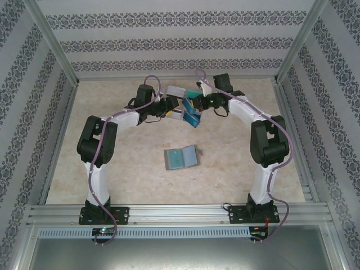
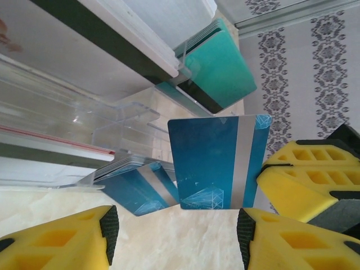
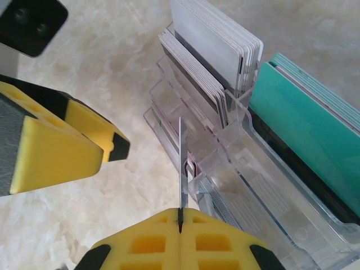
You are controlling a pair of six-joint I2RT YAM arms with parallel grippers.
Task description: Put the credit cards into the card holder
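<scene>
1. The right claw (image 3: 180, 218) is clenched on a thin blue plastic card with a silver stripe (image 2: 216, 163). It pinches one edge and holds the card upright over the pale marbled worktop (image 1: 112, 180).
2. The left claw (image 2: 177, 228) is released. Its yellow fingers (image 2: 62, 244) stand just short of that card without touching it.
3. Just beside the card stands a clear plastic four-part rack (image 3: 236, 169). It holds stacks of white-grey cards (image 3: 214, 50), teal cards (image 3: 304, 112) and more blue striped cards (image 2: 140, 188).
4. The small square grey-brown card holder (image 1: 181, 158) lies open near the middle of the worktop, its pale blue-grey inside facing up, well apart from both claws.
</scene>
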